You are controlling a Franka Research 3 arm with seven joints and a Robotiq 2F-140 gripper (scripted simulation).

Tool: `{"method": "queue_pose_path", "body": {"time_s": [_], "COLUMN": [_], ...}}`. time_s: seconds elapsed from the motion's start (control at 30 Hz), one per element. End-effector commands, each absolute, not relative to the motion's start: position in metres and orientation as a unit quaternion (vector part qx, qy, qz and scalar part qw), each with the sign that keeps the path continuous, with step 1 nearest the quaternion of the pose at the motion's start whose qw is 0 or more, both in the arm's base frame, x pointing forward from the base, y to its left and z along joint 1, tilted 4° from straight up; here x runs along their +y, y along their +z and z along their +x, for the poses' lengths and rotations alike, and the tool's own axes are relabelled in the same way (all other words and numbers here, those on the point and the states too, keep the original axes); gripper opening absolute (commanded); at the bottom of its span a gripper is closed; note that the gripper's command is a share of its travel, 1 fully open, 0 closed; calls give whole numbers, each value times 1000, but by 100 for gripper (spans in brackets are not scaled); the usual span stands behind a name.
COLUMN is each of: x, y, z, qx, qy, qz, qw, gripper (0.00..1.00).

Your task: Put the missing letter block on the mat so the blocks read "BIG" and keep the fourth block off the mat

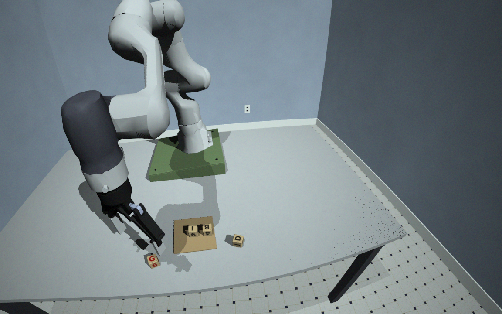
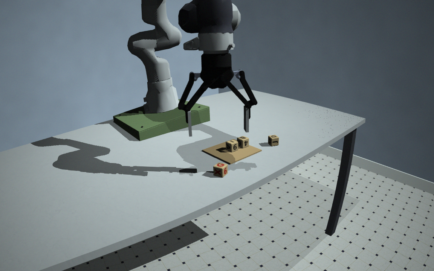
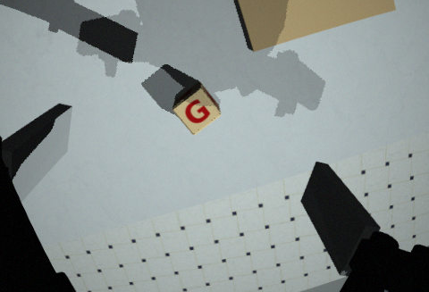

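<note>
The G block point(image 1: 152, 260) point(image 2: 220, 170) point(image 3: 197, 110) lies flat on the table, off the mat, its red G on top, roughly upside down for the reader at the base. The mat point(image 1: 194, 246) point(image 2: 232, 159) point(image 3: 340, 6) lies flat. On it stand the I block point(image 1: 192, 231) point(image 2: 231, 145) and, on the reader's left of it, the B block point(image 1: 206, 229) point(image 2: 243, 142), letters on top; B is upright for that reader. The D block point(image 1: 238, 240) point(image 2: 273, 140) lies off the mat. My gripper point(image 1: 139, 239) point(image 2: 218, 132) point(image 3: 192, 157) is open and empty, above table height near the G block.
The green base plate point(image 1: 186, 172) point(image 2: 174, 129) of the robot is at the back. The table's front edge point(image 1: 206, 289) runs beyond the G block. The I and B blocks stand close together, with mat showing on the I block's other side.
</note>
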State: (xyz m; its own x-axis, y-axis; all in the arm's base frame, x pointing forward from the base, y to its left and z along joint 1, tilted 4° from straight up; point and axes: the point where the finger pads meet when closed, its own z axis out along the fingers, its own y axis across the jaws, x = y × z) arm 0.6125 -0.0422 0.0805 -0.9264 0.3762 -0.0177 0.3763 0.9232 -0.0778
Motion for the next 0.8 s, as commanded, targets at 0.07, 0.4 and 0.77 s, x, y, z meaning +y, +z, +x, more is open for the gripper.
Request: {"method": "queue_pose_path", "body": {"time_s": [0.07, 0.4, 0.77], "x": [-41, -41, -42], "y": [78, 75, 73], "z": [613, 613, 613], "qx": [961, 939, 915], "qy": [-37, -37, -36], "qz": [273, 341, 403], "qw": [5, 8, 11], "gripper": [100, 100, 100]}}
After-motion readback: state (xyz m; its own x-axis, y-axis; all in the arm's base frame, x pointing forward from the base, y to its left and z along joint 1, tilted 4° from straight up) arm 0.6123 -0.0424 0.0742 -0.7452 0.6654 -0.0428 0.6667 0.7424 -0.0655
